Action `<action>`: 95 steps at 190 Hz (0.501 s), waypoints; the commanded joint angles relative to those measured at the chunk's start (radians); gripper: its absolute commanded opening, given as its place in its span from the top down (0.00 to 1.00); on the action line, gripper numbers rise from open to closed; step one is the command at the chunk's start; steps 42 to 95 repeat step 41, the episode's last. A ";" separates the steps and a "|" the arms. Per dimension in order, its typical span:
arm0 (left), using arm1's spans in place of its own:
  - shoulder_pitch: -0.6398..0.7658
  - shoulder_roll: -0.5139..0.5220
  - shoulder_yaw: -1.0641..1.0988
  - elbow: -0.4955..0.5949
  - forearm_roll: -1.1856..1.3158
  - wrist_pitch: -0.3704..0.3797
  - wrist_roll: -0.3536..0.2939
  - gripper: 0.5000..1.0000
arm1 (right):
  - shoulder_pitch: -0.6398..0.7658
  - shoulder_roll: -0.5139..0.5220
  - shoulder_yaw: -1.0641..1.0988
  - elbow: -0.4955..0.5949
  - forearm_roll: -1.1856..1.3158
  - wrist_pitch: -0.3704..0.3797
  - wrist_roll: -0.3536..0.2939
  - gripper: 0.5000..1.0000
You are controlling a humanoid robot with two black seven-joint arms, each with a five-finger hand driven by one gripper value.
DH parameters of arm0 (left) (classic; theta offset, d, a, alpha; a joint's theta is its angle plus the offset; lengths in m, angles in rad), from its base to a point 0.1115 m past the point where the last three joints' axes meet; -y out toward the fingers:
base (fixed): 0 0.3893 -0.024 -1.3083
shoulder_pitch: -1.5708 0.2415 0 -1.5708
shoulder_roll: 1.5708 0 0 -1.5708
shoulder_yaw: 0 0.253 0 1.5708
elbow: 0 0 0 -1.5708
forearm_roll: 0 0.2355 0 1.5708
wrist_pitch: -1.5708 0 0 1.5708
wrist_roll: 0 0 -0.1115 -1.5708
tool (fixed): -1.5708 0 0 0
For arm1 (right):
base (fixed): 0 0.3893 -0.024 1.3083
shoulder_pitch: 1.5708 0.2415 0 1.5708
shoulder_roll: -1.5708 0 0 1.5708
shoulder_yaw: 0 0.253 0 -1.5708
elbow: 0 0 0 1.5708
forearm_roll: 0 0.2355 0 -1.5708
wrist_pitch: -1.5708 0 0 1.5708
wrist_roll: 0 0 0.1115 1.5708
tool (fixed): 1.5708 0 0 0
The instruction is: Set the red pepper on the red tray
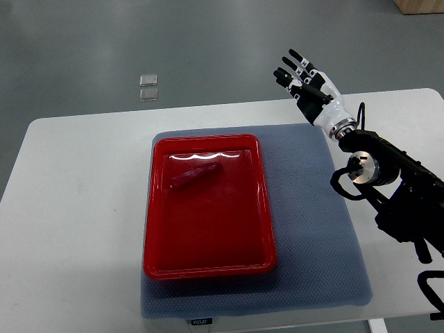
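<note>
A dark red pepper (196, 176) lies on its side inside the red tray (208, 262), near the tray's far end. My right hand (302, 74) is raised over the table's far edge, well to the right of the tray and apart from the pepper. Its fingers (285, 78) are spread and hold nothing. The black right arm runs back to the picture's right edge. The left arm does not show.
The tray rests on a grey mat (322, 236) on a white table (76, 208). Two small clear squares (148, 87) lie on the floor beyond the table's far edge.
</note>
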 commanded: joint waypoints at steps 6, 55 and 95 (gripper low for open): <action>0.000 0.000 0.001 0.000 0.000 0.000 0.002 0.00 | -0.035 0.001 0.018 -0.023 0.124 0.041 0.000 0.17; 0.000 0.000 0.003 0.000 0.000 -0.001 0.002 0.00 | -0.043 0.004 0.016 -0.069 0.135 0.047 0.000 0.17; 0.000 0.000 0.003 0.000 0.000 -0.001 0.002 0.00 | -0.043 0.004 0.016 -0.069 0.135 0.047 0.000 0.17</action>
